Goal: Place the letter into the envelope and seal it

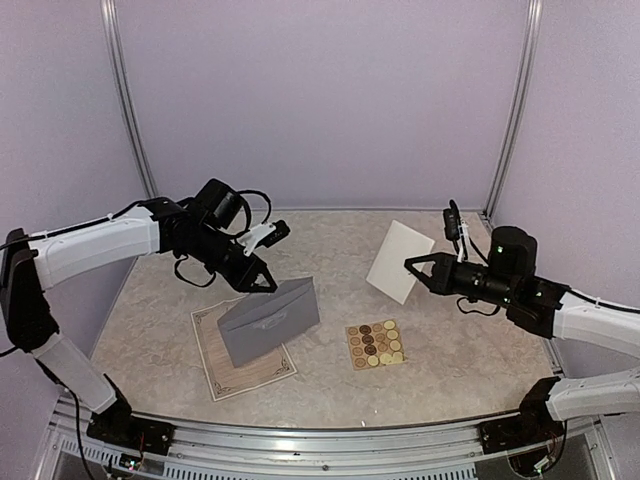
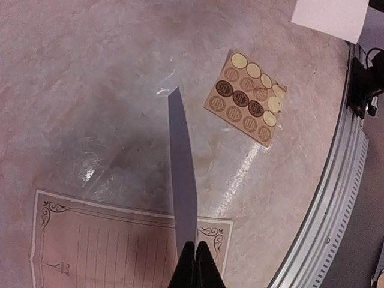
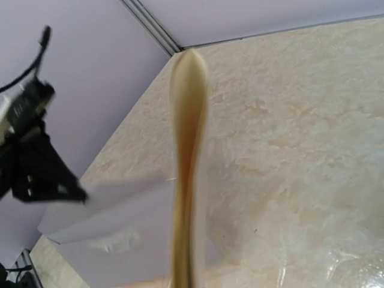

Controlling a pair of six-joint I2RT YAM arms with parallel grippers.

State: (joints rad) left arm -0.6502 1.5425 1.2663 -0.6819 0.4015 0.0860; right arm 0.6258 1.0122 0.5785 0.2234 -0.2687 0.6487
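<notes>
The grey-lavender envelope (image 1: 270, 320) is held tilted above the table, its lower edge over a lined sheet. My left gripper (image 1: 268, 285) is shut on its upper edge, near the middle. In the left wrist view the envelope (image 2: 183, 180) shows edge-on, running away from the closed jaws of the left gripper (image 2: 197, 249). My right gripper (image 1: 412, 263) is shut on the letter, a plain cream sheet (image 1: 398, 260), and holds it upright in the air at the right. In the right wrist view the letter (image 3: 187, 150) is edge-on, with the envelope (image 3: 114, 234) beyond it.
A lined sheet with an ornamental border (image 1: 235, 370) lies flat under the envelope, also in the left wrist view (image 2: 102, 246). A tan square sheet of round stickers (image 1: 375, 343) lies mid-table, right of the envelope. Lavender walls enclose the table; a metal rail (image 1: 300, 435) runs along the near edge.
</notes>
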